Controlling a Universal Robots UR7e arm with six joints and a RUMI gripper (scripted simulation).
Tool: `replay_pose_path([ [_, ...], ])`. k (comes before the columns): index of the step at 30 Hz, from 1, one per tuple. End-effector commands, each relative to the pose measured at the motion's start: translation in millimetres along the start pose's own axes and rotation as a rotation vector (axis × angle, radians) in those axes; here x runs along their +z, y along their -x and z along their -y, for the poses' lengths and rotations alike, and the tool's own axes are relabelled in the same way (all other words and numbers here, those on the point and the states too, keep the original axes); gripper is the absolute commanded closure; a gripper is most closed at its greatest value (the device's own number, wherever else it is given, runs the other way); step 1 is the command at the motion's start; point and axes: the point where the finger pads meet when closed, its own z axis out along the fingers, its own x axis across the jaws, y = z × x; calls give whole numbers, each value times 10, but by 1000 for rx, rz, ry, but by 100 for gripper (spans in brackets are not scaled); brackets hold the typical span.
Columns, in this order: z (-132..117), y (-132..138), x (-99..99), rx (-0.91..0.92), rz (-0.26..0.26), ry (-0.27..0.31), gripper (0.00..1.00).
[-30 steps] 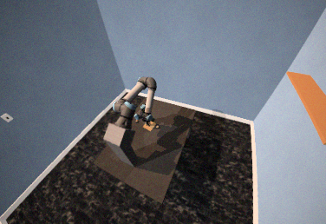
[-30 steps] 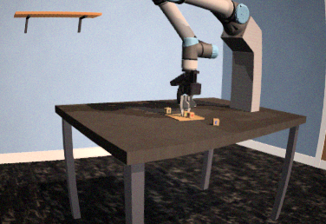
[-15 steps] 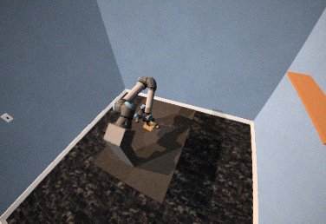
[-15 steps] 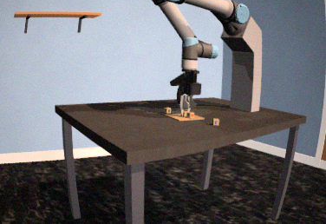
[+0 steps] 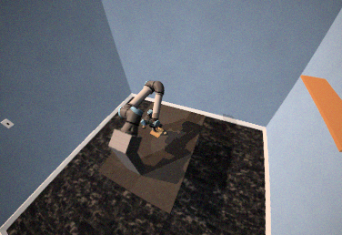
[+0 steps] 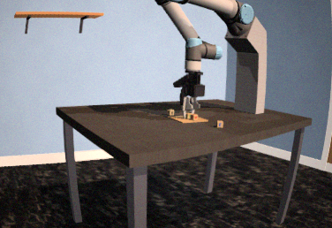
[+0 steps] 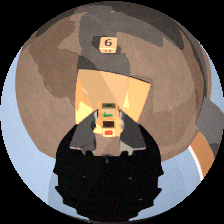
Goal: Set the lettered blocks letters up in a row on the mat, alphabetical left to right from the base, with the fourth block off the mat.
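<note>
Green-marked block (image 6: 189, 116) (image 7: 108, 115): on mat (image 5: 155, 134) (image 6: 200, 120) (image 7: 137, 91), next to red-marked block (image 6: 195, 117) (image 7: 108, 132)
Claw (image 5: 157, 127) (image 6: 189, 114) (image 7: 108, 110): slightly open, low over mat, gripping nothing
Block with 6 (image 6: 171, 112) (image 7: 108, 44): on desk (image 6: 110, 131), off mat
Blue-marked block (image 6: 220, 124): on desk, off mat

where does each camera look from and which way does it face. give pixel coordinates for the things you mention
Top: high up, looking steeply down on the brown table (image 5: 152, 189); the arm shows.
Exterior: beside the table (image 6: 101, 133), facing across it; arm and hand (image 6: 189, 114) show.
Wrist: on the arm, looking past the hand (image 7: 108, 122) at the square orange mat (image 7: 92, 80); its black body shows.
Exterior and wrist share mat (image 6: 194, 121) and blocks.
</note>
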Motion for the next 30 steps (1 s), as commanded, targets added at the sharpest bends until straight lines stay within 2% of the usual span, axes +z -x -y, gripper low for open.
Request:
replay_pose_path([
  [1, -1, 4, -4, 0, 1, 0, 75],
  [6, -1, 4, -57, 0, 1, 0, 75],
  [13, -1, 4, -294, 0, 1, 0, 75],
  [15, -1, 4, -294, 0, 1, 0, 75],
  [24, -1, 3, -687, 0, 1, 0, 75],
  [30, -1, 3, -851, 0, 1, 0, 75],
])
